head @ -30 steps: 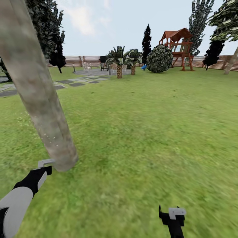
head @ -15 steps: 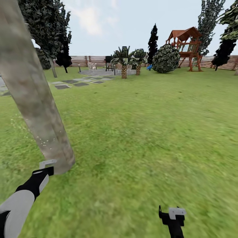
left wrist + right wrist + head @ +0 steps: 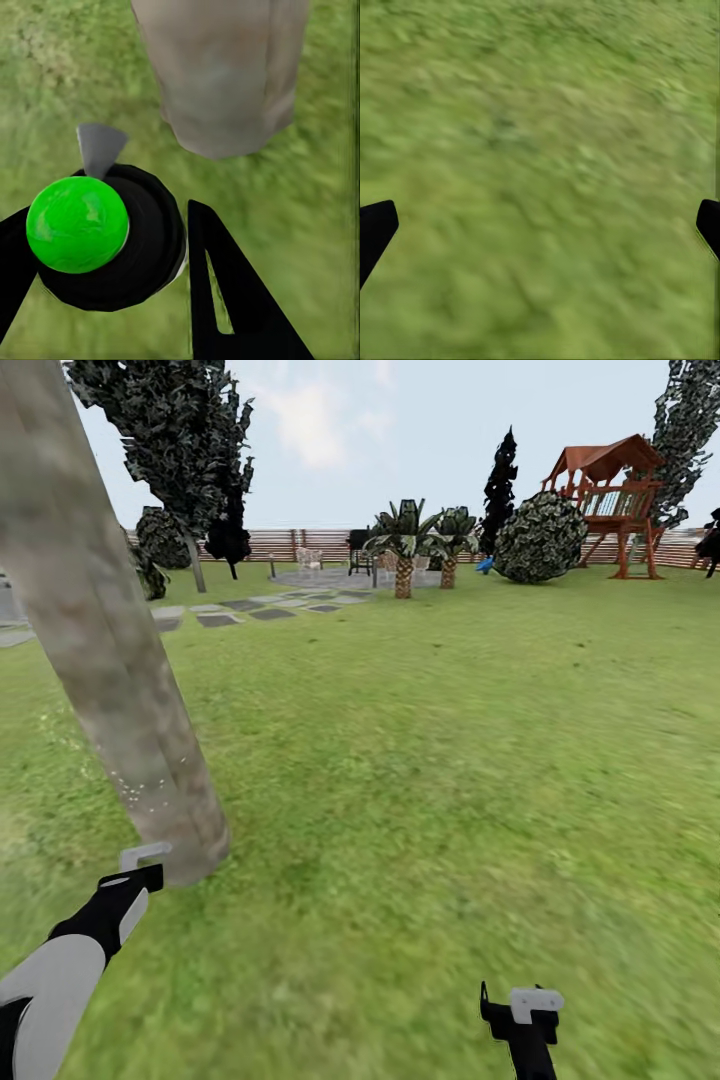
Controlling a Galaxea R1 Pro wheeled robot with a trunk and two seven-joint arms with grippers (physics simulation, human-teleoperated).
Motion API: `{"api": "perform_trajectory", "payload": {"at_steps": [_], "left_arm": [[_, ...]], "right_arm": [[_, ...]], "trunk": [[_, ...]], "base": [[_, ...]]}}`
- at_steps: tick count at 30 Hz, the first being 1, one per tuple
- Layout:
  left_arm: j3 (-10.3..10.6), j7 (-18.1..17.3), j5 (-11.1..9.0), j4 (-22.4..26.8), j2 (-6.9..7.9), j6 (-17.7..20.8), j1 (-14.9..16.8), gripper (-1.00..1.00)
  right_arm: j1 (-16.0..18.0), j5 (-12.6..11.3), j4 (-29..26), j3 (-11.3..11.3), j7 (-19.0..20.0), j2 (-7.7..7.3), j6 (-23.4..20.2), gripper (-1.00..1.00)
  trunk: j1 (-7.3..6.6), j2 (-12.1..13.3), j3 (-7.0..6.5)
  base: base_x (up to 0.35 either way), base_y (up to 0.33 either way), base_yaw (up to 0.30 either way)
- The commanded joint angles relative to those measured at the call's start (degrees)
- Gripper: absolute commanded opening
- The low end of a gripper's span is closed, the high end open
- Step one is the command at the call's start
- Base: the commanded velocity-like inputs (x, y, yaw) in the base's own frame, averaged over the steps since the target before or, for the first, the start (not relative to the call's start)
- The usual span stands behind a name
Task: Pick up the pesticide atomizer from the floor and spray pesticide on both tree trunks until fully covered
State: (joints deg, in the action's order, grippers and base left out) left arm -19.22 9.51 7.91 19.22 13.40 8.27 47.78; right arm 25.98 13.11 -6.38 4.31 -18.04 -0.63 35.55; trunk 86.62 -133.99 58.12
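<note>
Left gripper (image 3: 112, 262) clamped on black atomizer with green ball top (image 3: 76, 223), nozzle near base of thick pale grey-brown trunk (image 3: 110, 650). Few pale specks (image 3: 130, 792) low on bark. Right gripper (image 3: 540, 232) spread apart, empty, over lawn (image 3: 450, 760). Risk: spray stays low, upper trunk uncovered; nozzle may strike bark.

The thick tree trunk (image 3: 110, 660) rises just ahead of the left tool (image 3: 128, 870), blocking the way forward there. Open lawn (image 3: 450, 760) lies ahead of the right tool (image 3: 520, 1010), with palms (image 3: 405, 555) and a round bush (image 3: 540, 538) standing well apart.

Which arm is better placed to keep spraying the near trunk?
Left. Its gripper holds the atomizer right beside the tree trunk; the right gripper hangs open over bare grass.
</note>
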Motion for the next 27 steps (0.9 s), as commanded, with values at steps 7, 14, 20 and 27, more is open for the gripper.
{"api": "perform_trajectory", "payload": {"at_steps": [7, 14, 20, 27], "left_arm": [[-0.31, -0.02, 0.61, 0.11, -0.03, 0.34, 0.03, -1.00], [-0.32, -0.13, 0.58, 0.20, -0.04, 0.34, 0.03, -1.00], [0.01, -0.49, 0.61, 1.11, -0.34, 0.74, 0.31, -1.00], [1.01, -1.01, 1.09, 7.40, -4.42, 8.28, 4.23, -1.00]], "right_arm": [[0.04, 0.60, 0.05, 0.44, -0.15, 0.02, 0.14, 1.00], [0.04, 0.60, 0.05, 0.44, -0.15, 0.02, 0.14, 1.00], [0.04, 0.60, 0.05, 0.44, -0.15, 0.02, 0.14, 1.00], [0.04, 0.56, 0.05, 0.48, -0.15, 0.02, 0.14, 1.00]], "trunk": [[0.00, -0.02, 0.05], [0.00, -0.02, 0.05], [0.00, -0.02, 0.05], [0.00, -0.02, 0.05]], "base": [[0.081, -0.260, 0.089], [-0.035, -0.271, 0.274], [-0.055, -0.077, 0.277], [-0.001, -0.002, 0.235]]}}
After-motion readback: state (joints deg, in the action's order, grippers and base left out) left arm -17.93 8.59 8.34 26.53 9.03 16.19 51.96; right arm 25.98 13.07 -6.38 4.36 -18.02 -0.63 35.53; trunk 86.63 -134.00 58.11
